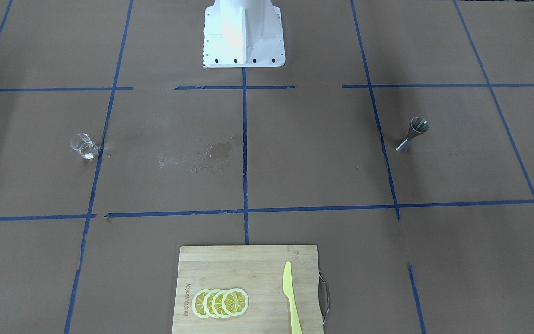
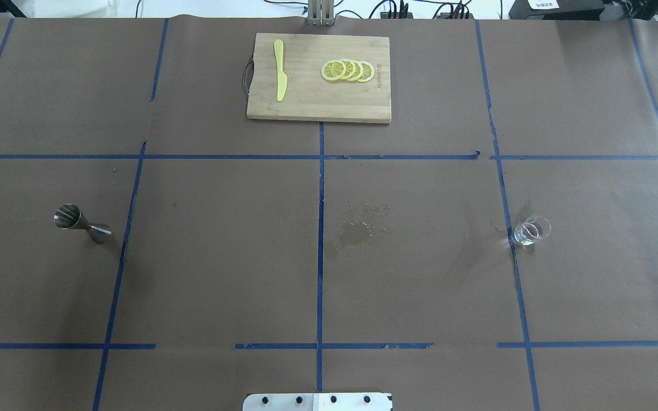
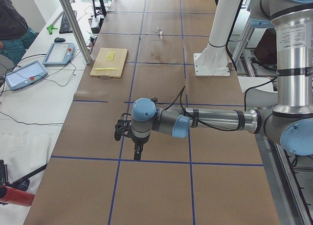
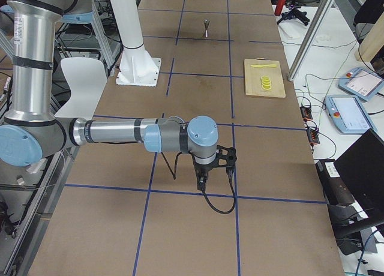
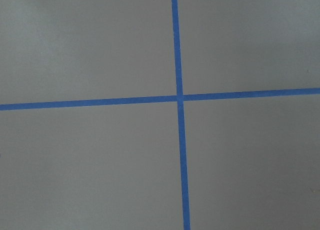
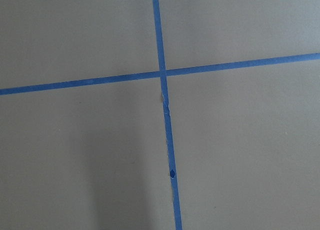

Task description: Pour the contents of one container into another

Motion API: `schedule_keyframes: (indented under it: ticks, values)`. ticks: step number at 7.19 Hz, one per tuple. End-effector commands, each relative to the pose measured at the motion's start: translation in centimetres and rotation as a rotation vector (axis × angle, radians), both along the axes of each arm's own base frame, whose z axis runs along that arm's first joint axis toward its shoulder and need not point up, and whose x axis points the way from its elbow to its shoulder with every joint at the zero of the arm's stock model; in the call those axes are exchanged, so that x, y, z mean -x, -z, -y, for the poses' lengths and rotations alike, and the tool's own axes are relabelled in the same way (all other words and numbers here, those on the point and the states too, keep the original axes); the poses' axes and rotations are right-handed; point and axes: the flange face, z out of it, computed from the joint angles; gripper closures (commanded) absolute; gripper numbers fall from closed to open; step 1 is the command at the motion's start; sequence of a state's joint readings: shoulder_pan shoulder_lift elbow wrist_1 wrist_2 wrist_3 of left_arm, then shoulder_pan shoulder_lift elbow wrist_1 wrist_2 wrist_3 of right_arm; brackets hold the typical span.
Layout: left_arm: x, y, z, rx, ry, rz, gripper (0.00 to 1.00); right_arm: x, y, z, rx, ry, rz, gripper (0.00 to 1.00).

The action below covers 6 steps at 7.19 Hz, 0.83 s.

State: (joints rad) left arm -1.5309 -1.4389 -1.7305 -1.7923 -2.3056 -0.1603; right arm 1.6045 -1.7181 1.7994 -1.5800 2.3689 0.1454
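The clear glass beaker [image 1: 84,146] stands upright on the brown paper on the robot's right side, also seen as the beaker [image 2: 532,230] and far off as the beaker [image 3: 159,31]. The steel hourglass jigger [image 1: 413,135] stands upright on the robot's left side, the jigger [image 2: 82,224] and the jigger [image 4: 206,28]. My left gripper [image 3: 138,152] hangs high over the table's left end, far from the jigger. My right gripper [image 4: 204,181] hangs high over the right end, far from the beaker. I cannot tell whether either is open or shut. Both wrist views show only paper and tape.
A wooden cutting board [image 2: 306,103] with lemon slices [image 2: 347,71] and a yellow knife [image 2: 280,77] lies at the table's far middle. A damp stain [image 2: 357,231] marks the centre. The white robot base [image 1: 244,35] stands at the near edge. Blue tape [image 5: 177,97] grids the paper.
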Motion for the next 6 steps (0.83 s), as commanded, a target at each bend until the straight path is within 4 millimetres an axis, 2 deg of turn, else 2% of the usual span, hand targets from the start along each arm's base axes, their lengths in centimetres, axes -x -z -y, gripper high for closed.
schedule_keyframes:
  ticks: [1,2,4,5,6]
  values:
    - [0.0,0.1,0.0,-0.007,-0.002,0.0,0.0,0.1,0.5,0.2,-0.008,-0.001,0.008,0.0]
    - [0.0,0.9,0.2,-0.022,-0.002,0.0,0.0,0.2,0.5,0.3,-0.004,0.001,0.031,0.0]
    - [-0.1,8.5,3.8,-0.17,0.005,-0.007,0.0,0.3,0.7,0.2,-0.007,0.001,0.048,0.0]
    - [-1.7,12.5,7.2,-0.276,-0.021,-0.017,0.0,0.3,0.9,0.2,-0.01,0.002,0.051,0.0]
    - [-4.8,13.9,7.2,-0.306,-0.088,-0.089,0.0,0.4,1.2,0.3,-0.015,0.003,0.066,0.0]
